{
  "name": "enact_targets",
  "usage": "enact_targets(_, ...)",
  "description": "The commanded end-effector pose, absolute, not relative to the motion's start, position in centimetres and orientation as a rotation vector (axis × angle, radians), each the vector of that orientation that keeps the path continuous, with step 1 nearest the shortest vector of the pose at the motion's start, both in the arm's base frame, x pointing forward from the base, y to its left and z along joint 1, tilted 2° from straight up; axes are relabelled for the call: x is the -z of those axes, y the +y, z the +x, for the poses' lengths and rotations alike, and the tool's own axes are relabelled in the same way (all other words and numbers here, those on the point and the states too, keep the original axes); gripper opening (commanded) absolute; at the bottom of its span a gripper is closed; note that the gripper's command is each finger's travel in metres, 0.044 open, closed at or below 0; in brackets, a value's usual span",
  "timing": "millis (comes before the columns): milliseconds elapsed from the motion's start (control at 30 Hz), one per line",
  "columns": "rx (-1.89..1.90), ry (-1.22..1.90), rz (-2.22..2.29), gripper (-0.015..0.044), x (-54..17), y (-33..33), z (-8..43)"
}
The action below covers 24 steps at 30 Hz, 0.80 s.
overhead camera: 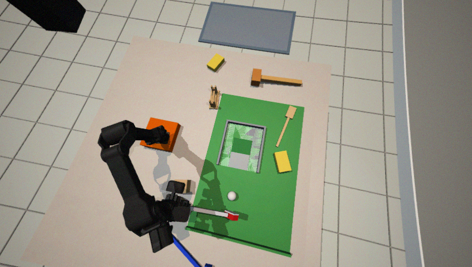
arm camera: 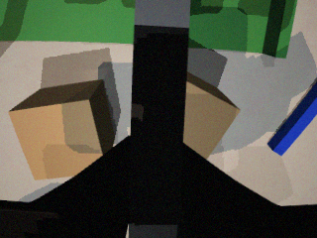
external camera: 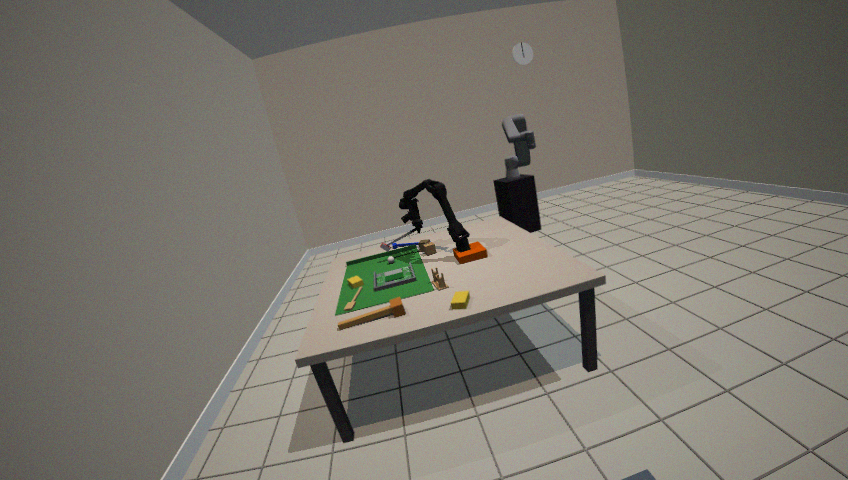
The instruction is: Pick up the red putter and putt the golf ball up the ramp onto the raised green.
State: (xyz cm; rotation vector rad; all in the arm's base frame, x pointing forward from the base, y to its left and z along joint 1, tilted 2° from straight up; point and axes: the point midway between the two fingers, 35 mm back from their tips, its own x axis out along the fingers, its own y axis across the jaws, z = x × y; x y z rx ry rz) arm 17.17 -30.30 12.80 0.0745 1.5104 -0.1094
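My gripper (overhead camera: 186,211) (external camera: 418,228) (arm camera: 152,146) is shut on the red putter's dark handle, left of the green mat in the top view. The putter's pale shaft (overhead camera: 210,211) (external camera: 401,237) (arm camera: 161,12) reaches over the mat to the red head (overhead camera: 232,216) (external camera: 385,245). The head's shadow is offset, so it appears raised above the mat. The white golf ball (overhead camera: 231,196) (external camera: 390,259) lies on the mat between the head and the grey ramp (overhead camera: 239,161). The ramp leads to the raised green (overhead camera: 241,146) (external camera: 393,274), inside a grey border (overhead camera: 263,142). The wrist view hides the head and ball.
Tan blocks (overhead camera: 187,186) (external camera: 427,247) (arm camera: 45,139) stand close by the gripper. A blue stick (overhead camera: 185,250) (arm camera: 297,119) lies at the near end. A low dark rail (overhead camera: 238,241) edges the mat. A yellow block (overhead camera: 282,161) and wooden paddle (overhead camera: 290,112) lie right of the ramp.
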Motion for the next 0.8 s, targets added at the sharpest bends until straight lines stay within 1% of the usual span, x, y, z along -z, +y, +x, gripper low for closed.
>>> enact_targets(0, 0.106, 1.513, 0.086, 0.0000, -11.1, -30.1, 17.2)
enact_targets(767, 0.106, 1.513, 0.086, 0.0000, -7.7, -30.1, 17.3)
